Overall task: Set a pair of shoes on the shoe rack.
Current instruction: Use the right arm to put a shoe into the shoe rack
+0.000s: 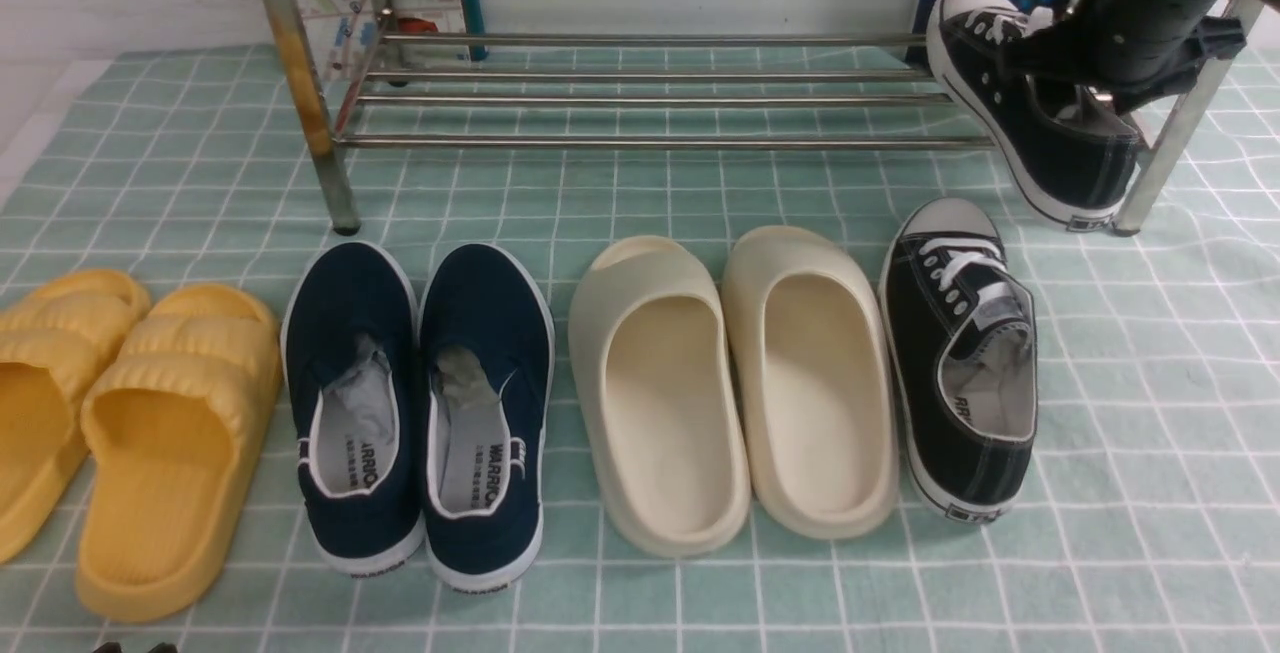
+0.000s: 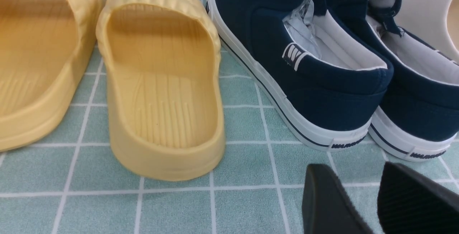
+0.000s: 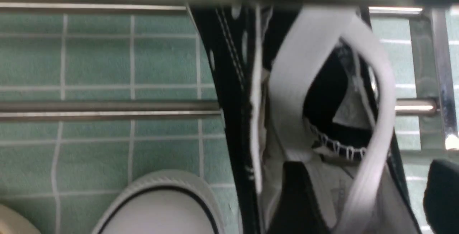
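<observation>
The shoe rack (image 1: 650, 142) stands at the back of the cloth. One black sneaker (image 1: 1040, 133) lies tilted at the rack's right end, toe up toward the back bars and heel low by the right leg. My right gripper (image 1: 1078, 91) is at its opening. In the right wrist view (image 3: 369, 198) one finger (image 3: 297, 198) is inside the sneaker (image 3: 233, 83), the other (image 3: 441, 198) is outside it, and cloth shows between that finger and the shoe's wall. The second sneaker (image 1: 955, 363) sits on the cloth below. My left gripper (image 2: 362, 198) is open and empty.
In front of the rack stand cream slides (image 1: 740, 383), navy slip-ons (image 1: 420, 403) and yellow slides (image 1: 130, 433), in a row on the green checked cloth (image 1: 1150, 433). The left gripper hovers on the near side of the navy heels (image 2: 333, 119).
</observation>
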